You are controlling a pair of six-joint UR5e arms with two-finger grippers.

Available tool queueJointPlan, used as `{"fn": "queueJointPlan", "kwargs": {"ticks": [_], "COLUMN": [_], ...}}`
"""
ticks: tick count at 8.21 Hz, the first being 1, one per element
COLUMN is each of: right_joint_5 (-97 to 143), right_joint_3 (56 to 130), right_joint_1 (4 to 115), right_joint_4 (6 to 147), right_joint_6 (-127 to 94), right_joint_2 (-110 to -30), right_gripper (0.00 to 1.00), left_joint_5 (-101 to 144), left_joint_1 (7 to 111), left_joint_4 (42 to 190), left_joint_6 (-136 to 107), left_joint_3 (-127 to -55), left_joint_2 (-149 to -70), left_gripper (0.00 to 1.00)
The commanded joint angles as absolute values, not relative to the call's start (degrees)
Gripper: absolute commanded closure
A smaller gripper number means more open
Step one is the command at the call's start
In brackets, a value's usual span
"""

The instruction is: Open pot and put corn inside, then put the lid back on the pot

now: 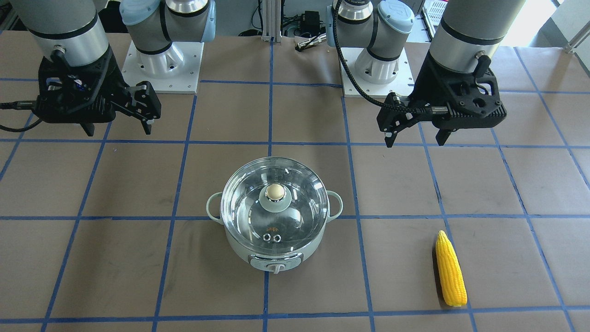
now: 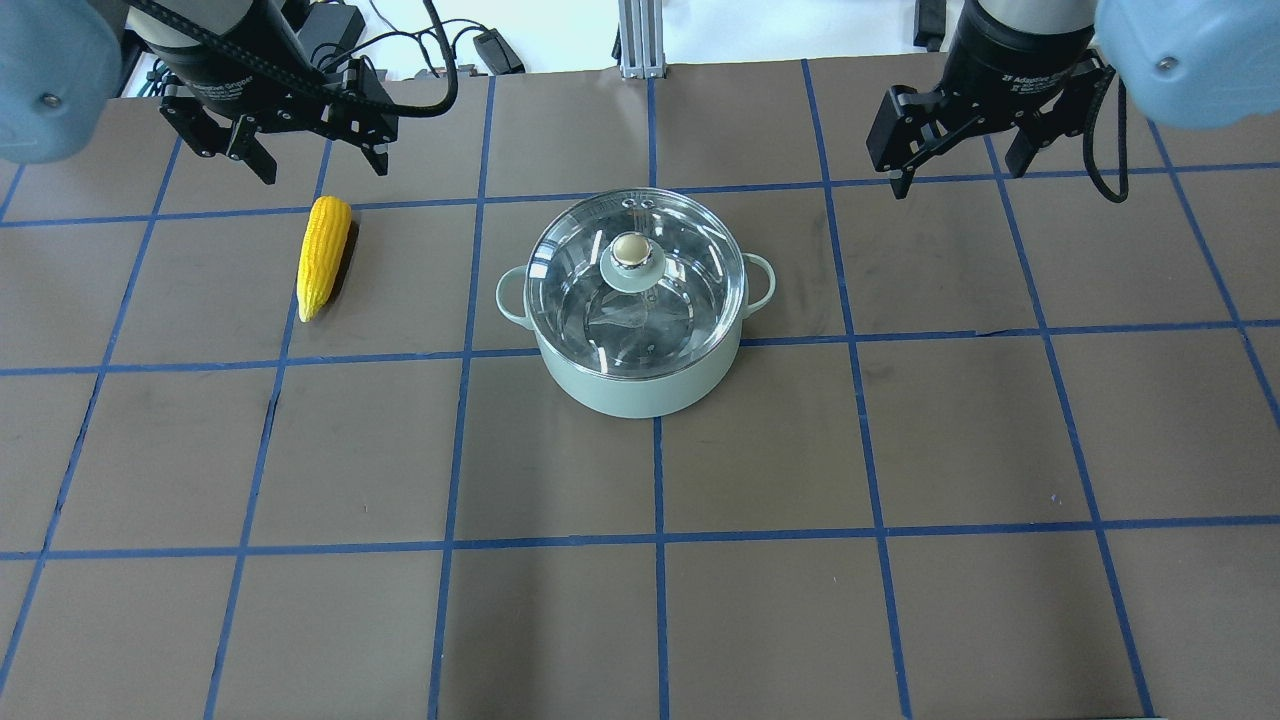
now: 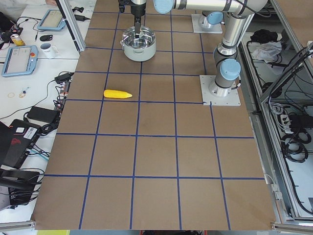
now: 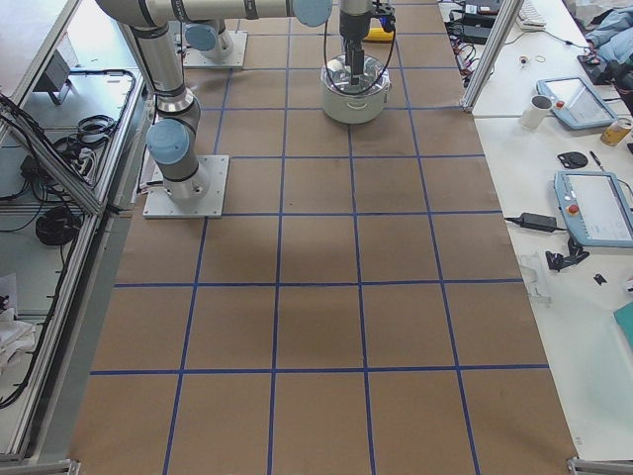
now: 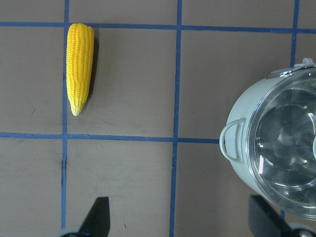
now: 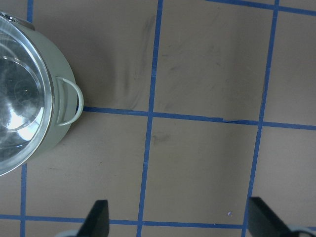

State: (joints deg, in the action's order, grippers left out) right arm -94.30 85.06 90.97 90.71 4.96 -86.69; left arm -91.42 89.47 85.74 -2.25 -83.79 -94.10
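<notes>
**Both hands wide and empty, pot lidded**

I'm looking down on the brown papered surface (image 2: 900, 450), taped into blue squares. The pot (image 2: 640, 392) sits mid-grid with the lid (image 2: 685, 285) seated on it, knob up. The corn (image 2: 322, 255) lies flat on the surface, well apart from the pot, on my left arm's side. My left hand (image 2: 322, 168) hangs near the corn, fingers spread wide, holding nothing. My right hand (image 2: 958, 178) is just as wide and empty. Beside the surface is a white side desk (image 3: 29, 78) with a mug (image 3: 47, 49) and a tablet (image 3: 17, 59).
</notes>
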Motion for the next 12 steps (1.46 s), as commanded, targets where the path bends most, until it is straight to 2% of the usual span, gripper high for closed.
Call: {"fn": "queueJointPlan", "kwargs": {"ticks": [1,6,9,12], "right_joint_5": [-88.6,-87.5,-89.4,-90.2], "right_joint_3": [84.7,83.9,77.0,76.8], "right_joint_1": [90.9,90.9,100.5,107.4], "right_joint_4": [91.1,93.3,104.8,111.0], "right_joint_6": [4.2,3.9,-9.5,-24.6], "right_joint_2": [-86.7,-85.6,-72.4,-66.4], "right_gripper": [0.00,0.00,0.00,0.00], "left_joint_5": [-91.7,-92.0,-91.8,-91.5], "left_joint_1": [89.5,85.3,76.7,75.4], "left_joint_4": [85.8,84.7,79.1,70.3], "left_joint_6": [-2.1,9.8,20.1,21.8], "left_joint_3": [-83.8,-83.8,-83.9,-84.0], "left_joint_2": [-94.3,-96.1,-102.1,-111.4], "left_gripper": [0.00,0.00,0.00,0.00]}}
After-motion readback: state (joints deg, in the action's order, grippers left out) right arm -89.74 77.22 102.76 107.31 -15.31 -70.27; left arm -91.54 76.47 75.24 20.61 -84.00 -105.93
